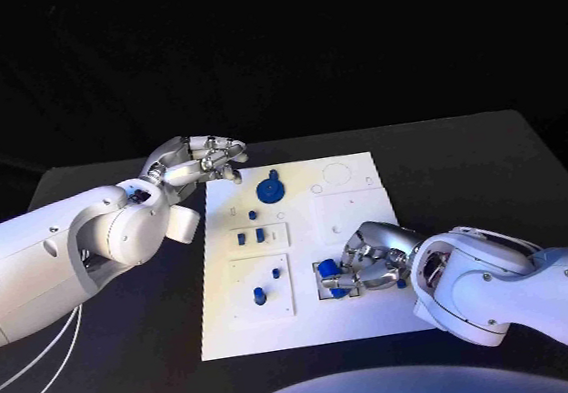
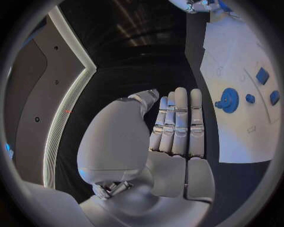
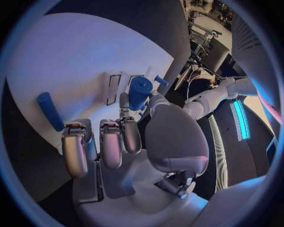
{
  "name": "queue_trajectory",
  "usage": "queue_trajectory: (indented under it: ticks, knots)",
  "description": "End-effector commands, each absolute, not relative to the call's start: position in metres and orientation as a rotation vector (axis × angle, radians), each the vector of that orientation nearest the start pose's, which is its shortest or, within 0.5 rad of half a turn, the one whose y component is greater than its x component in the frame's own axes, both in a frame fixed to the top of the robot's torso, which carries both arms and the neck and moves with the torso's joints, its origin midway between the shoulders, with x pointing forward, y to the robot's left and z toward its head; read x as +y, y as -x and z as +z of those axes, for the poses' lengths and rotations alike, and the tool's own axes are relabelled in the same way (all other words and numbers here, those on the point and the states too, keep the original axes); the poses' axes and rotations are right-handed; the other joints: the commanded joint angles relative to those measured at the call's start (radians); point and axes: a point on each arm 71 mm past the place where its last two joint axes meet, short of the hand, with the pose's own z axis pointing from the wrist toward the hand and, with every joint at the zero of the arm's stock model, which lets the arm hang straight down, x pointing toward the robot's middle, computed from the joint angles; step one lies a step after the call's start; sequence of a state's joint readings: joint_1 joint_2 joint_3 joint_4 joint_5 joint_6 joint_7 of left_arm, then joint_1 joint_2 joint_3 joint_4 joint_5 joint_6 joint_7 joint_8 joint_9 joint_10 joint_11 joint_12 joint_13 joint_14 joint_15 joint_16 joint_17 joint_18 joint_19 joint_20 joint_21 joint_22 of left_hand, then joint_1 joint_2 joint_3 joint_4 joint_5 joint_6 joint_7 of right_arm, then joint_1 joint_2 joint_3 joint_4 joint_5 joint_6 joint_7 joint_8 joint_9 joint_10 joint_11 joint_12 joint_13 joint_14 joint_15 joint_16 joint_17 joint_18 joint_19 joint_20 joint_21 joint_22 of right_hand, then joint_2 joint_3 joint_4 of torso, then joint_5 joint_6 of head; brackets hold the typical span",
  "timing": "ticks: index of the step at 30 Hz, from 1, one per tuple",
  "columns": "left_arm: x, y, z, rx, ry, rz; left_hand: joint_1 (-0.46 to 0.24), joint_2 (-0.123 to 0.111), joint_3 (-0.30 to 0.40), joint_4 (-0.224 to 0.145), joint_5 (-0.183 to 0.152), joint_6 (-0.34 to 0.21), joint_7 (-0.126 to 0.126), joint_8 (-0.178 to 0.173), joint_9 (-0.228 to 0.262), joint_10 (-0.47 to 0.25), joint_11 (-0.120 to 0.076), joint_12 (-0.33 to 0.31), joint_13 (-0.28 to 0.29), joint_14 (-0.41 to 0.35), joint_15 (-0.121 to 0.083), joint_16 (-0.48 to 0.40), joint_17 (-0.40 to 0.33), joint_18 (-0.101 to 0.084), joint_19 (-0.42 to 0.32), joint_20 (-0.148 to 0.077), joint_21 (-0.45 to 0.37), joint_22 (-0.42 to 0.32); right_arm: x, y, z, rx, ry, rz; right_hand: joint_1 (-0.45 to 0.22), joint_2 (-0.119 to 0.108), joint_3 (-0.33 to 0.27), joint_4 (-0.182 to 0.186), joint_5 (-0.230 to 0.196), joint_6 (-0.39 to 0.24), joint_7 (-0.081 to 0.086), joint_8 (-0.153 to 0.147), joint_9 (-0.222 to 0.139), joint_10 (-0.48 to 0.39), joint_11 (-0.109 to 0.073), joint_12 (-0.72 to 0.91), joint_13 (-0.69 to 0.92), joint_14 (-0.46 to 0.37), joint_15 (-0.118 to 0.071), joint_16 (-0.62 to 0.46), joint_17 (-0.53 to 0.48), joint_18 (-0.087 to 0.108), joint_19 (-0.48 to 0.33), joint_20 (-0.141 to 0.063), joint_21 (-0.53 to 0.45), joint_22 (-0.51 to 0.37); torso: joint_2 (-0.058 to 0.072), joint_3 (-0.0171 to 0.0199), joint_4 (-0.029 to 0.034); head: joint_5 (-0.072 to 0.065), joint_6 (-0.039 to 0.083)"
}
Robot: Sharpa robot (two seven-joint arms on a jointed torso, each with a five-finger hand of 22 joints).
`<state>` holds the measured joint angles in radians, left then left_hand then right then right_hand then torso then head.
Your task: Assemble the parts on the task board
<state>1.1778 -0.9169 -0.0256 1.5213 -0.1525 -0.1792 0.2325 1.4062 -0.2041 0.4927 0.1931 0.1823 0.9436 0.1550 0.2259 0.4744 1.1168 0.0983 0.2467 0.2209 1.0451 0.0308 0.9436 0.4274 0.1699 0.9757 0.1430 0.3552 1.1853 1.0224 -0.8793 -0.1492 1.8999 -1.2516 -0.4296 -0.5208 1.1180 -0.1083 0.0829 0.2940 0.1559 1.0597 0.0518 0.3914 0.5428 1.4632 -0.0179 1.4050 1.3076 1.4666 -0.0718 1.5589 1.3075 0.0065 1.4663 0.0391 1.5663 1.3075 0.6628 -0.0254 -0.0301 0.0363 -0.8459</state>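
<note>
The white task board (image 1: 346,171) lies in the middle of the black table. My right hand (image 1: 370,262) is over the board's near right part and pinches a blue cylinder (image 1: 328,269) (image 3: 140,92) between thumb and a finger. Next to its other fingers, a blue rod (image 3: 49,111) lies on the board. My left hand (image 1: 199,161) hovers at the board's far left corner, off the plate, its fingers (image 2: 179,120) partly closed and holding nothing. A blue gear (image 1: 272,190) (image 2: 227,100) sits on the board just right of that hand.
Small blue pieces stand in the board's left column: a pair (image 1: 248,236) in the middle, a rod (image 1: 257,295) and a stub (image 1: 276,273) nearer me. Bare black table (image 1: 484,165) surrounds the board.
</note>
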Motion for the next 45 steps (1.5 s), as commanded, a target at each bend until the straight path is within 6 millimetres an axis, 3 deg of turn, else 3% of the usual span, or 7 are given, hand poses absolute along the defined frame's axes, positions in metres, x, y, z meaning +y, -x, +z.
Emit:
queue_trajectory:
  ticks: [1, 10, 16, 25, 32, 39, 45]
  knots:
    - [0.235, -0.482, -0.191, 1.655, 1.036, -1.49, -0.014, -0.001, 0.0, -0.007, 0.006, -0.008, 0.0, 0.004, 0.001, -0.006, 0.002, -0.004, 0.002, -0.001, 0.008, -0.006, 0.0, 0.01, 0.002, 0.005, -0.006, -0.002, -0.14, -0.351, -0.27, 2.122, -0.207, 0.669, -0.01, -0.002, -0.007, 0.0, -0.007, 0.004, -0.003, 0.002, 0.003, 0.023, -0.003, 0.004, 0.134, 0.099, -0.007, 0.002, 0.24, -0.007, 0.104, -0.004, 0.004, 0.263, 0.0, 0.0003, 0.0008, -0.001, 0.0]
    - [0.234, -0.482, -0.191, 1.66, 1.035, -1.492, -0.015, -0.001, 0.0, -0.007, 0.006, -0.009, 0.001, 0.003, 0.001, -0.007, 0.002, -0.004, 0.002, -0.001, 0.008, -0.006, 0.0, 0.01, 0.002, 0.005, -0.006, -0.002, -0.139, -0.355, -0.271, 2.094, -0.199, 0.651, -0.05, -0.009, -0.027, 0.002, -0.038, 0.009, -0.005, 0.007, 0.01, 0.023, -0.005, 0.003, 0.135, 0.099, -0.009, 0.002, 0.239, -0.007, 0.104, -0.007, 0.004, 0.263, 0.0, -0.0005, 0.0, -0.002, 0.0]
    - [0.234, -0.481, -0.191, 1.66, 1.035, -1.493, -0.015, -0.001, 0.0, -0.007, 0.006, -0.009, 0.001, 0.003, 0.001, -0.007, 0.002, -0.004, 0.002, -0.001, 0.008, -0.006, 0.0, 0.01, 0.002, 0.005, -0.006, -0.002, -0.137, -0.357, -0.271, 2.079, -0.192, 0.65, -0.141, -0.003, -0.175, 0.003, -0.046, 0.0, -0.004, 0.011, 0.025, 0.017, -0.004, -0.011, 0.128, 0.099, -0.008, 0.001, 0.238, -0.007, 0.104, -0.006, 0.004, 0.263, 0.0, -0.0003, 0.0011, -0.003, 0.0]
    - [0.235, -0.481, -0.191, 1.661, 1.036, -1.491, -0.017, 0.0, 0.001, -0.007, 0.006, -0.01, 0.001, 0.003, 0.001, -0.009, 0.003, -0.005, 0.002, -0.001, 0.009, -0.006, 0.0, 0.01, 0.002, 0.005, -0.006, -0.003, -0.133, -0.354, -0.268, 2.074, -0.163, 0.678, -0.195, -0.056, -0.283, 0.006, -0.065, -0.005, -0.002, 0.013, 0.033, 0.015, -0.002, -0.018, 0.126, 0.1, -0.006, 0.003, 0.243, -0.007, 0.104, -0.005, 0.004, 0.263, 0.0, -0.0001, 0.0003, -0.001, 0.0]
    - [0.237, -0.481, -0.191, 1.66, 1.038, -1.488, -0.016, 0.0, 0.001, -0.008, 0.007, -0.01, 0.001, 0.004, 0.001, -0.009, 0.003, -0.005, 0.002, -0.002, 0.009, -0.007, 0.0, 0.01, 0.002, 0.005, -0.007, -0.003, -0.137, -0.348, -0.262, 2.052, -0.145, 0.71, -0.078, 0.049, -0.238, -0.001, -0.07, 0.002, -0.006, 0.019, 0.044, 0.029, -0.006, 0.006, 0.146, 0.102, -0.009, 0.007, 0.251, -0.007, 0.104, -0.007, 0.004, 0.263, 0.0, -0.0002, -0.001, 0.002, 0.0]
    - [0.236, -0.481, -0.191, 1.661, 1.038, -1.488, -0.01, 0.004, 0.007, -0.014, 0.009, -0.01, 0.0, 0.004, 0.002, -0.01, 0.002, -0.004, 0.003, -0.002, 0.008, -0.007, 0.0, 0.011, 0.002, 0.005, -0.007, -0.004, -0.142, -0.343, -0.259, 2.044, -0.125, 0.73, 0.088, 0.068, -0.264, -0.006, 0.005, 0.018, -0.018, 0.034, 0.068, 0.044, -0.016, 0.034, 0.168, 0.104, -0.017, 0.011, 0.262, -0.007, 0.104, -0.014, 0.004, 0.263, 0.0, 0.001, -0.0009, 0.002, 0.0]
    - [0.237, -0.481, -0.191, 1.661, 1.039, -1.487, -0.01, 0.004, 0.007, -0.014, 0.009, -0.01, 0.0, 0.004, 0.002, -0.01, 0.002, -0.004, 0.003, -0.002, 0.008, -0.007, 0.0, 0.011, 0.002, 0.005, -0.007, -0.004, -0.145, -0.343, -0.259, 2.055, -0.114, 0.722, 0.142, 0.08, -0.276, -0.007, 0.016, 0.022, -0.021, 0.036, 0.077, 0.047, -0.019, 0.039, 0.172, 0.104, -0.02, 0.012, 0.263, -0.007, 0.104, -0.017, 0.004, 0.263, 0.0, 0.0011, -0.0008, 0.002, 0.0]
